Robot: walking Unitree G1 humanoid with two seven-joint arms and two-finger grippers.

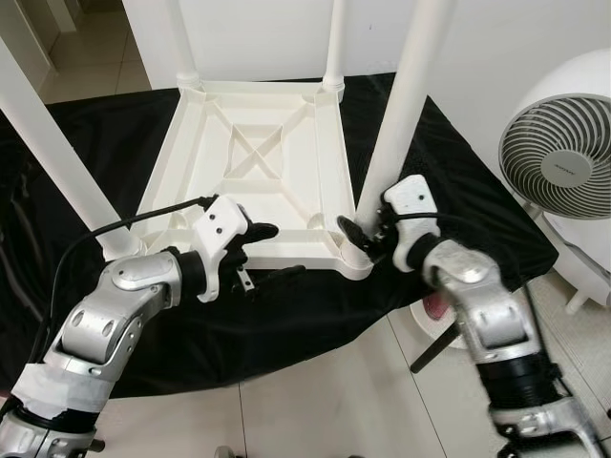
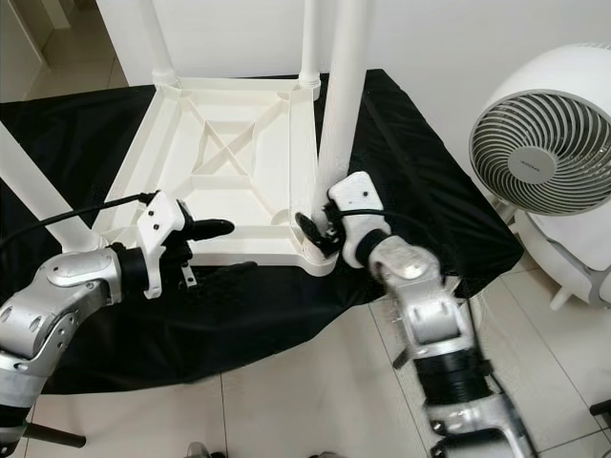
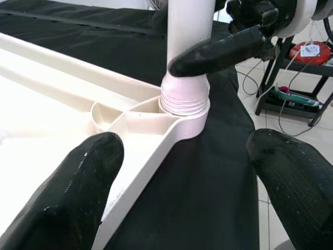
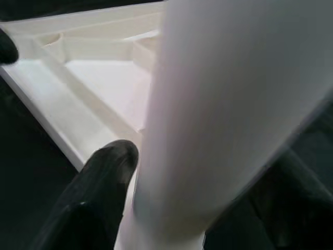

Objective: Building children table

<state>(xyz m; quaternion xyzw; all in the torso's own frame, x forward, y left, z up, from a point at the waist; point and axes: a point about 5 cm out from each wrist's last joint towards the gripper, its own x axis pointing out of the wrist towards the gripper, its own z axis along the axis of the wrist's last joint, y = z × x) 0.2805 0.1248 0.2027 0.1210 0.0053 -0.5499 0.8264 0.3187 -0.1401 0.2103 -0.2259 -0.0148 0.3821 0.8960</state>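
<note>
Two grippers work at the near edge of an upturned white table top (image 1: 253,162) that lies on a black cloth (image 1: 449,191). The right gripper (image 1: 361,232) is at the near right corner, its black fingers (image 3: 218,52) closed around the foot of a white table leg (image 1: 406,105) just above the threaded collar (image 3: 184,96) where the leg enters the corner socket (image 3: 179,122). In the right wrist view the leg (image 4: 229,104) stands hard against one black finger (image 4: 99,177), with the ribbed underside of the top (image 4: 93,78) beyond it.

The left gripper (image 1: 263,253) hovers at the near edge of the top, left of that corner and apart from the leg. Its two fingers are spread wide with nothing between them: the upper one (image 1: 258,230) lies over the white rim, the lower one (image 1: 277,274) over the black cloth. In the left wrist view both fingertips (image 3: 83,182) frame the corner socket and the right gripper's hold on the leg.

Further out, the top shows its crossed bracing ribs (image 1: 256,153). Three more white legs stand up from it: one at the near left corner (image 1: 57,162), one at the far left (image 1: 181,43) and one at the far right (image 1: 334,43). The cloth covers a low surface and hangs over its near edge down to a pale tiled floor (image 1: 315,410). To the right of the cloth, on the floor, stands a white round fan (image 1: 563,157) with a curved grille.
</note>
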